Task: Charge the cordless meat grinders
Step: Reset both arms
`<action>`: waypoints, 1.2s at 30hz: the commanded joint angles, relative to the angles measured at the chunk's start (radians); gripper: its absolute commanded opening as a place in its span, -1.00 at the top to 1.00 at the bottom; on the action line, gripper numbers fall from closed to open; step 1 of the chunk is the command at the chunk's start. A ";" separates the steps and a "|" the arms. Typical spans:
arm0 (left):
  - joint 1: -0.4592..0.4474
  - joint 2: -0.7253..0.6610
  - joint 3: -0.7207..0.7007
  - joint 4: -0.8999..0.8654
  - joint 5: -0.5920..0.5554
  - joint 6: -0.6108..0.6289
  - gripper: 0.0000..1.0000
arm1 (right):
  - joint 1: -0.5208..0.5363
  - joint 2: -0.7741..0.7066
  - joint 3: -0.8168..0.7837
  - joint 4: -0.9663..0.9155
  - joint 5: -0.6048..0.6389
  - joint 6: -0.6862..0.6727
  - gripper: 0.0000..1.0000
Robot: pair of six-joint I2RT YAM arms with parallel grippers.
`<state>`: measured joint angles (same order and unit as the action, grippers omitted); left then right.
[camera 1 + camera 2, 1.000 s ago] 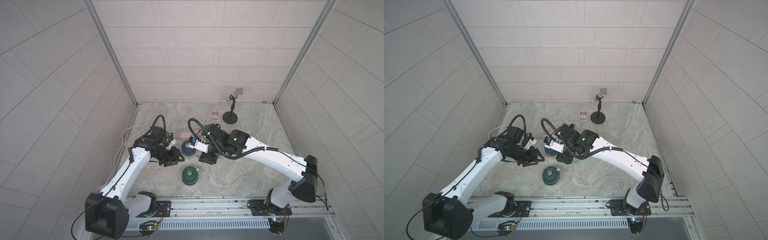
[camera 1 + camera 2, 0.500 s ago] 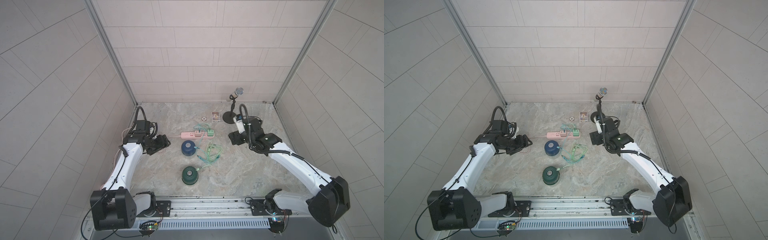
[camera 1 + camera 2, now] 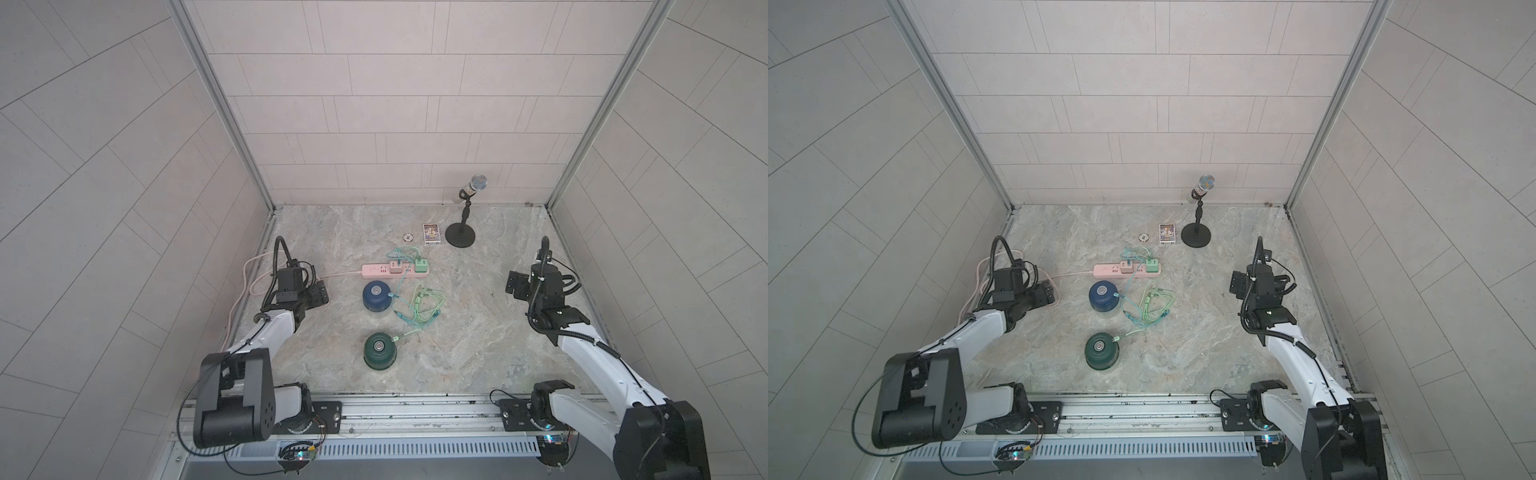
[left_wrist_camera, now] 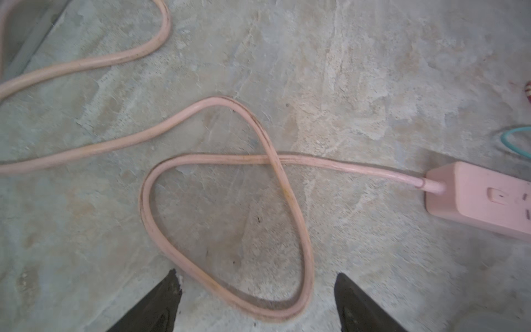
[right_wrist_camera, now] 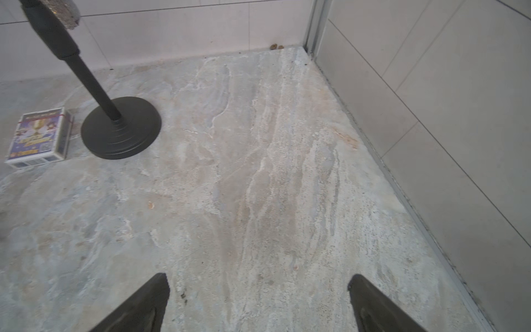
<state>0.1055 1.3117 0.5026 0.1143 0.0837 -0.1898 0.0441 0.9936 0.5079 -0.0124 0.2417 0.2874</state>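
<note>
Blue grinder [image 3: 376, 296] and green grinder [image 3: 379, 350] sit cabled to the pink power strip [image 3: 395, 269], so left gripper [image 4: 257, 280] and right gripper [image 5: 258, 281] hang aside, spread wide, empty

Blue grinder [image 3: 376, 296], green grinder [image 3: 379, 350], pink strip [image 3: 376, 270]

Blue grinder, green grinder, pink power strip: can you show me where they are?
blue grinder [image 3: 376, 300]: a top view, on its dome.
green grinder [image 3: 379, 355]: a top view, on its dome.
pink power strip [image 4: 471, 198]: left wrist view, on its top face.
</note>
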 commanded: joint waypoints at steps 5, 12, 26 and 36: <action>0.021 0.168 -0.030 0.566 -0.069 0.017 -0.78 | -0.067 0.017 -0.122 0.296 0.075 0.058 -0.99; -0.131 0.259 -0.184 0.933 -0.102 0.215 -1.00 | -0.078 0.176 -0.244 0.683 0.007 -0.030 -0.99; -0.129 0.278 -0.084 0.757 -0.233 0.167 -1.00 | -0.052 0.569 -0.131 0.929 -0.151 -0.200 -0.99; -0.134 0.268 -0.102 0.789 -0.213 0.183 -1.00 | -0.052 0.568 -0.142 0.947 -0.161 -0.200 -0.99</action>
<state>-0.0284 1.5917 0.4107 0.8700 -0.1284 -0.0299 -0.0113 1.5585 0.3756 0.8974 0.0864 0.1043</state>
